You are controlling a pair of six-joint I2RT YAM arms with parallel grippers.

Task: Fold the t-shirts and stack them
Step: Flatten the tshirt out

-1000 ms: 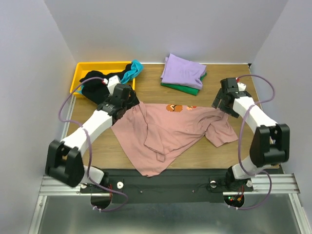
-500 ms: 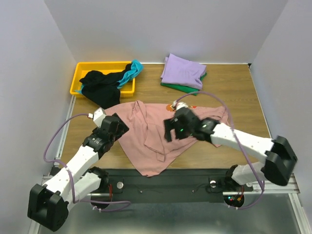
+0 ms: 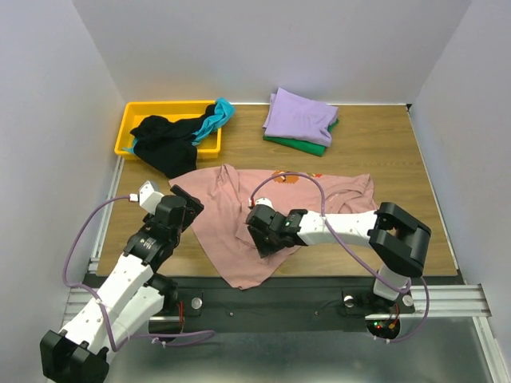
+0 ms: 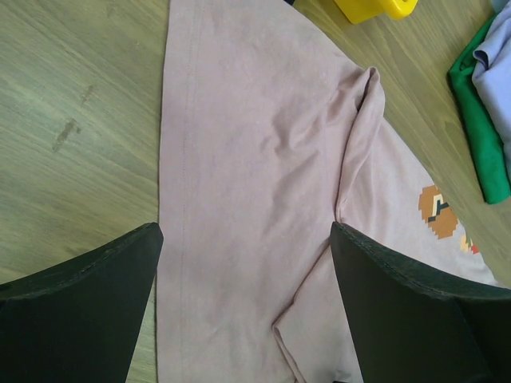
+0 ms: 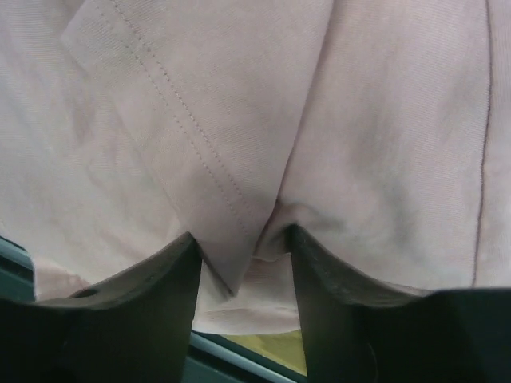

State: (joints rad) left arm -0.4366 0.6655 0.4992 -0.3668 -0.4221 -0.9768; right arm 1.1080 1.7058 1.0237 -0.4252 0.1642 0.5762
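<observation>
We see the right pincer [image 5: 243, 267] has swung from the far sleeve to the middle of the dusty-pink cloth t-shirt [image 3: 227, 227]. Its jaws are narrowing round a hemmed fold, though we cannot tell if it grips yet. The left pincer [image 4: 243, 231] has drawn back, gaping wide. Folding is likely starting. The shirt sprawls mid-worktop [image 3: 383, 144], its long axis slanting from near-centre to far-right, print farthest.

In the right wrist view the right gripper [image 5: 241, 238] straddles a stitched fold of the dusty-pink cloth t-shirt [image 5: 239, 120]. Whether its fingers pinch that fold cannot be told. Ahead and to the right of the left gripper [image 4: 243, 231], the picture's edges cut off the folded green cloth t-shirt [image 4: 479, 120], the lavender cloth t-shirt [image 4: 499, 56] lying on it, and the yellow plastic bin [image 4: 375, 8].
</observation>
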